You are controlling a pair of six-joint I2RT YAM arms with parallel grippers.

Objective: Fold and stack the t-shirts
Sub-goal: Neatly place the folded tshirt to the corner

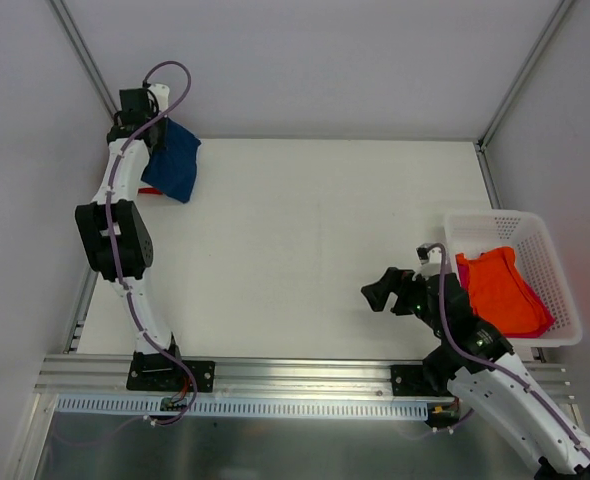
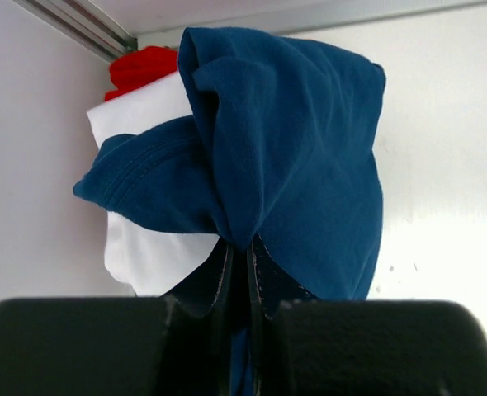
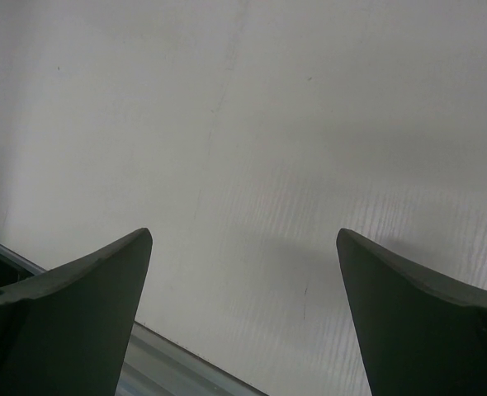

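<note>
At the far-left corner of the tabletop [image 1: 305, 230], the left fingers [image 2: 262, 289] are clamped shut on a pinched bunch of the navy tee [image 2: 309, 148]. The tee hangs as a compact bundle, its long axis running down from them toward the tabletop. Showing past its left edge are a white tee [image 2: 144, 256] and, farther off, a red tee [image 2: 144, 66]. Which of these two lies on top I cannot tell. The pile is thus beneath the held cloth and to its left, and laying the navy one onto it looks like the move in hand.

Across bare tabletop, at the near right, the right fingers [image 3: 408, 305] stand spread wide and hold nothing. To their right an orange tee [image 1: 500, 290] lies crumpled in the basket [image 1: 550, 265], and the right arm is much the nearer to it.

Counted: one navy, one white, one red, one orange and, under it, one crimson tee, and one basket.
</note>
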